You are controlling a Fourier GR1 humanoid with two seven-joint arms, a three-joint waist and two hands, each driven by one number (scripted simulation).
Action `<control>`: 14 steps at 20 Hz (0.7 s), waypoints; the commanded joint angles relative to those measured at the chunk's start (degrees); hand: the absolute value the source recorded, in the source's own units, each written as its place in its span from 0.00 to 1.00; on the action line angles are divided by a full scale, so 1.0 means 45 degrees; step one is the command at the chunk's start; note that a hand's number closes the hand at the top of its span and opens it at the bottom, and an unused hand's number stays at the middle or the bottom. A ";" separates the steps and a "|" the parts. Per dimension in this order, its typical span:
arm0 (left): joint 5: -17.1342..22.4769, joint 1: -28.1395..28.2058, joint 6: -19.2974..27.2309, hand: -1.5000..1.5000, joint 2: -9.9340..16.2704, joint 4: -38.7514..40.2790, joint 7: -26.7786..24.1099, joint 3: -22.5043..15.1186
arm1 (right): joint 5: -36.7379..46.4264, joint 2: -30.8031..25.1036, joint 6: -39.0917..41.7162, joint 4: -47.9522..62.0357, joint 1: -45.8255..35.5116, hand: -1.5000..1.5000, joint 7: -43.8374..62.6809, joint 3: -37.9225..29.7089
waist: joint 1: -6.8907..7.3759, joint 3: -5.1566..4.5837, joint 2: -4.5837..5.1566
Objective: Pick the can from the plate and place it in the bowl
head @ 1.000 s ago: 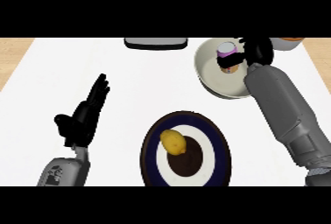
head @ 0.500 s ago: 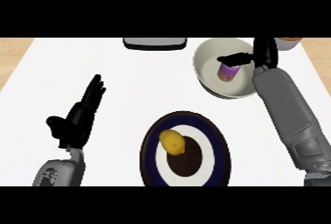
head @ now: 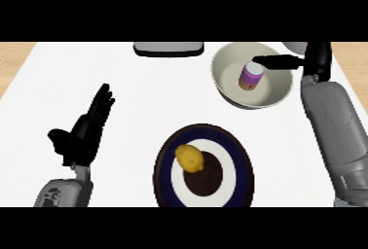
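A purple can (head: 251, 76) with a pale top stands inside the cream bowl (head: 267, 97) at the upper right. My right hand (head: 313, 58) is just right of the can, open, its thumb (head: 277, 61) stretched over the bowl's rim and apart from the can. The dark blue plate (head: 238, 165) with a white ring lies at lower centre and holds a yellow lemon (head: 190, 158). My left hand (head: 84, 131) rests open at the left, fingers up.
A grey and black object (head: 167, 48) sits at the counter's far edge, left of the bowl. A wooden floor (head: 16, 54) shows beyond the white counter's left side.
The right hand has let go of the can and drawn back to the right; the can now stands free in the bowl. The left hand stays put.
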 commanded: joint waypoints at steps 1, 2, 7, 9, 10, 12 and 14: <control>-0.0269 0.0363 0.0281 0.50 -0.0227 -0.0256 -0.0006 -0.0197 | -0.1310 -0.0216 0.0992 -0.2134 0.1342 0.00 0.0197 -0.0561 | -0.0112 -0.0001 -0.0043; 0.0089 0.0053 -0.0208 0.50 0.0213 0.0165 -0.0256 0.0276 | -0.1420 -0.0101 0.0674 -0.1664 0.0836 0.00 0.0454 -0.0789 | 0.0011 -0.0002 0.0014; 0.0132 0.0087 -0.0396 0.50 0.0239 -0.0246 0.0065 0.0210 | -0.2575 -0.0399 0.2524 -0.4670 0.3137 0.00 0.0762 -0.0598 | -0.0008 -0.0003 0.0004; 0.0295 0.0359 -0.0520 0.50 0.0252 -0.0427 0.0047 0.0262 | -0.3032 -0.0437 0.3076 -0.5982 0.4413 0.00 0.0520 -0.0603 | -0.0038 -0.0002 -0.0005; 0.0154 0.0374 -0.0335 0.50 -0.0040 -0.0388 0.0049 0.0060 | -0.3358 -0.0821 0.3538 -0.5399 0.4064 0.00 0.0273 -0.0883 | 0.0032 -0.0001 0.0022; -0.0526 0.0541 0.0179 0.50 -0.0407 -0.0541 -0.0128 -0.0428 | -0.3033 -0.0179 0.3236 -0.7130 0.5348 0.00 0.0965 -0.0167 | -0.0007 -0.0003 0.0006; -0.0364 0.0477 0.0069 0.50 -0.0411 -0.0280 -0.0192 -0.0241 | -0.3739 -0.1034 0.4065 -0.6671 0.5440 0.00 0.0422 -0.0967 | 0.0035 -0.0001 0.0028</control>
